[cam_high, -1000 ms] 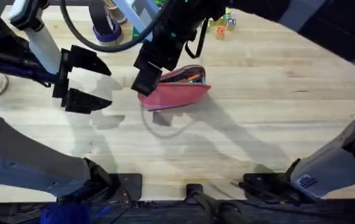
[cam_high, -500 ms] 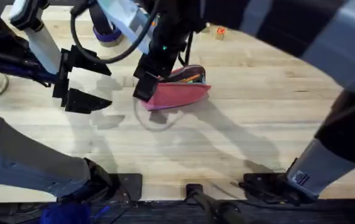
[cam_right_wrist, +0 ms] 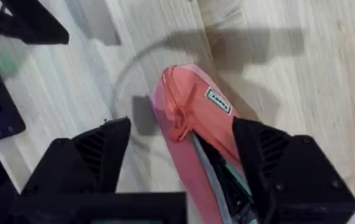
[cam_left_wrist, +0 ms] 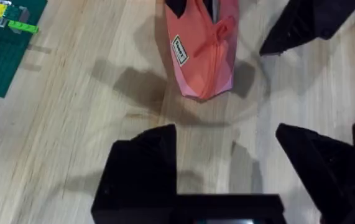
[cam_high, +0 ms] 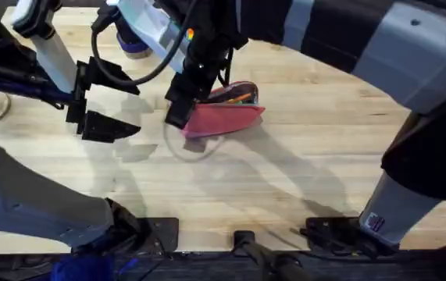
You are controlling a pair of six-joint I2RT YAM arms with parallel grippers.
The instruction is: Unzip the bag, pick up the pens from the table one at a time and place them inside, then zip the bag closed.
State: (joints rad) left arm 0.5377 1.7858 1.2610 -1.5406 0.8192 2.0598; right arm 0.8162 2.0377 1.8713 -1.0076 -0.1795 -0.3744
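The pink-red bag (cam_high: pixel 226 117) lies on the table (cam_high: pixel 324 148) at centre back, its zipper open. An orange pen (cam_high: pixel 240 97) shows inside it beside something dark. My right gripper (cam_high: pixel 180 109) hangs over the bag's left end. In the right wrist view that gripper (cam_right_wrist: pixel 180 127) is open, its fingers (cam_right_wrist: pixel 84 162) straddling the end of the bag (cam_right_wrist: pixel 189 118) without pinching it. My left gripper (cam_high: pixel 133 109) stands open to the left of the bag with nothing between its fingers. In the left wrist view the bag (cam_left_wrist: pixel 205 56) lies beyond the open left gripper (cam_left_wrist: pixel 225 134).
A purple roll (cam_high: pixel 133 43) stands at the back left, behind the right arm. A green mat with coloured blocks (cam_left_wrist: pixel 3 43) lies off to the side in the left wrist view. Bare wood spreads in front of and to the right of the bag.
The right arm has swung in closer under the camera and its gripper has slid a little down along the bag's left end. The left arm and the bag have stayed put.
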